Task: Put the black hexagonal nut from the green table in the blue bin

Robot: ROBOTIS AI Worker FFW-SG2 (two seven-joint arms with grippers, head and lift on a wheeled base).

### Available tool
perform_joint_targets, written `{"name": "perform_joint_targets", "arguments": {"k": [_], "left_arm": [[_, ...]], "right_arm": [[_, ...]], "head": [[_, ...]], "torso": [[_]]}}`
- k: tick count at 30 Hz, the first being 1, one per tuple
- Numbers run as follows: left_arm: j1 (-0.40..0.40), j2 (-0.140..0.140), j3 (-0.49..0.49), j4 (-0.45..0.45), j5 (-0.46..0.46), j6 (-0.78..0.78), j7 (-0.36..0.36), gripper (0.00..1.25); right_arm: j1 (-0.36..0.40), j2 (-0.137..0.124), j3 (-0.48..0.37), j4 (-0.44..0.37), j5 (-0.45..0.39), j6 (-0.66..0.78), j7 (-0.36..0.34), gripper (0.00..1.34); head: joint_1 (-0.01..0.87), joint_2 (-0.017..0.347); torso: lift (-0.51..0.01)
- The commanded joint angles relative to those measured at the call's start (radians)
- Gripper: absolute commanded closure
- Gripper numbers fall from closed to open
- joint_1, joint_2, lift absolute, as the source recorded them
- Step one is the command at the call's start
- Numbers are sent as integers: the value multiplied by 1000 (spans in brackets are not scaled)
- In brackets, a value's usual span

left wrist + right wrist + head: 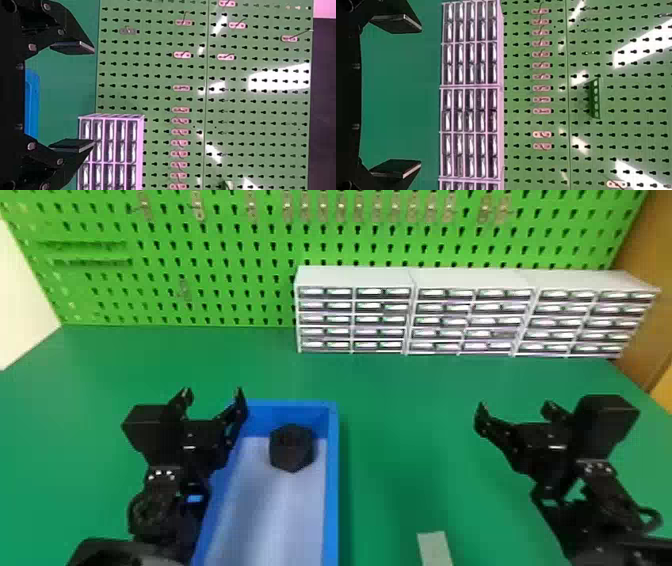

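The nut [292, 448] lies inside the blue bin [332, 490], toward its far end, so I judge the placing done. My left pincer [213, 392], spread and empty, is by the bin's left side; it is already well above the bin, so I can draw it back freely. My right pincer [515, 406], also spread, can rest.

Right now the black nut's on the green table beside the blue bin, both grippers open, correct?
Location's wrong: the head view shows the black nut inside the blue bin, toward its far end. Left gripper and right gripper are open, as stated.
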Motion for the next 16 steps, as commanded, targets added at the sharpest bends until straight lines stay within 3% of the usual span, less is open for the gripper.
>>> {"name": "perform_joint_targets", "arguments": {"k": [1, 16], "left_arm": [[1, 0, -1, 0, 0, 0, 0, 424], [-5, 0, -6, 0, -2, 0, 0, 424]], "right_arm": [[0, 1, 0, 0, 0, 0, 0, 107], [3, 1, 2, 0, 0, 3, -1, 107]], "head": [[657, 57], [657, 57]], "torso": [[-95], [-95]]}}
